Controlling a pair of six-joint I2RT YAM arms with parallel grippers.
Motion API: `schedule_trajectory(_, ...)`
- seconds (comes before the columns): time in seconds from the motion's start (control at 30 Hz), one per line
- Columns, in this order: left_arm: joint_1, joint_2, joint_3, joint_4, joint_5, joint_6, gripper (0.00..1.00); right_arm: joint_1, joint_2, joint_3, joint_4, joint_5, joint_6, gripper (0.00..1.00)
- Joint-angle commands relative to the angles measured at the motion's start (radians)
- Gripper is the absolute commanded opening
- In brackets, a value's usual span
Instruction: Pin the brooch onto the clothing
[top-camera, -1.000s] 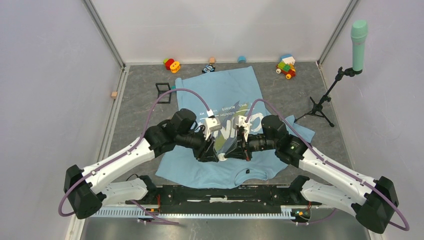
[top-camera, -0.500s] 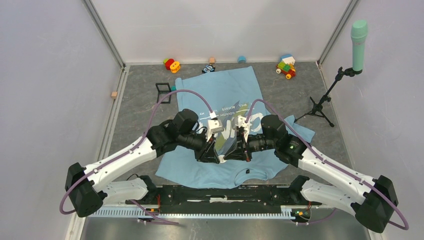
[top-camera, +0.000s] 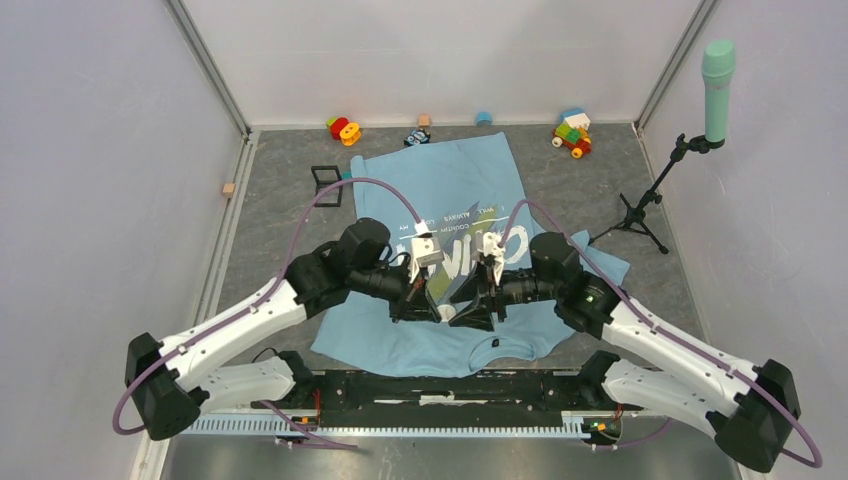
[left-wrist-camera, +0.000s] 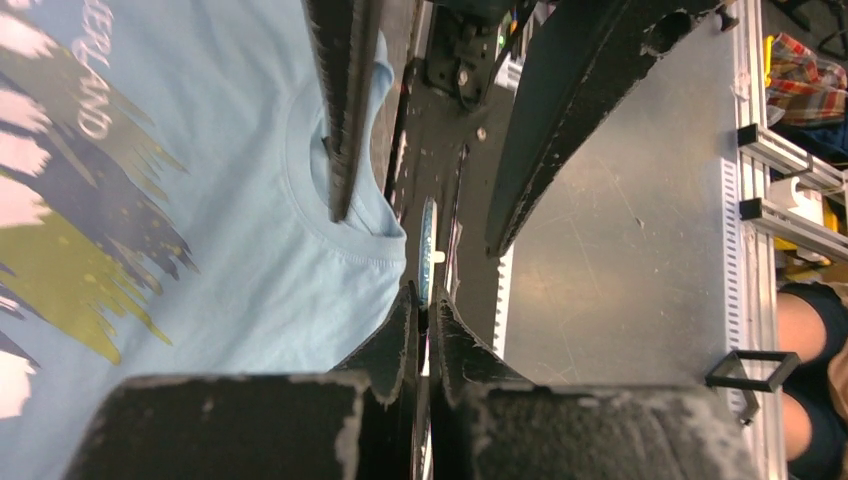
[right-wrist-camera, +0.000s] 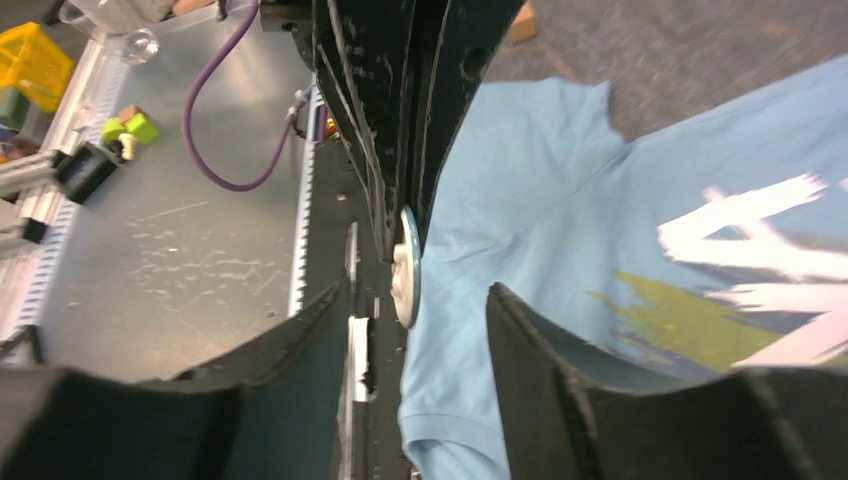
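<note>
The brooch (left-wrist-camera: 427, 240) is held edge-on above the shirt (left-wrist-camera: 200, 200), near the collar, pinched at its rim by the left gripper (left-wrist-camera: 423, 297). The right gripper (right-wrist-camera: 415, 292) is spread, one finger on either side of the brooch and apart from it.
</note>
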Motion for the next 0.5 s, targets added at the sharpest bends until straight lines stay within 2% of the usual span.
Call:
schedule_trajectory(0.0, -0.003, -0.085, -0.017, 0.153, -0.002, -0.058, 0.02, 0.002, -0.111, -0.021, 0.112, 0.043, -0.003, 0.65)
schedule_trajectory(0.1, -0.003, -0.087, -0.024, 0.191, 0.035, -0.086, 0.02, 0.001, -0.124, -0.042, 0.164, 0.006, 0.035, 0.69)
schedule_trajectory(0.2, -0.003, -0.081, -0.023, 0.193, 0.053, -0.089, 0.02, 0.002, -0.131, -0.071, 0.243, -0.028, 0.093, 0.67)
schedule_trajectory(0.3, -0.003, -0.088, -0.029, 0.203, 0.066, -0.093, 0.02, 0.001, -0.133, -0.093, 0.299, -0.046, 0.128, 0.60)
schedule_trajectory(0.47, -0.003, -0.093, -0.030, 0.205, 0.067, -0.095, 0.02, 0.002, -0.134, -0.101, 0.319, -0.055, 0.143, 0.42)
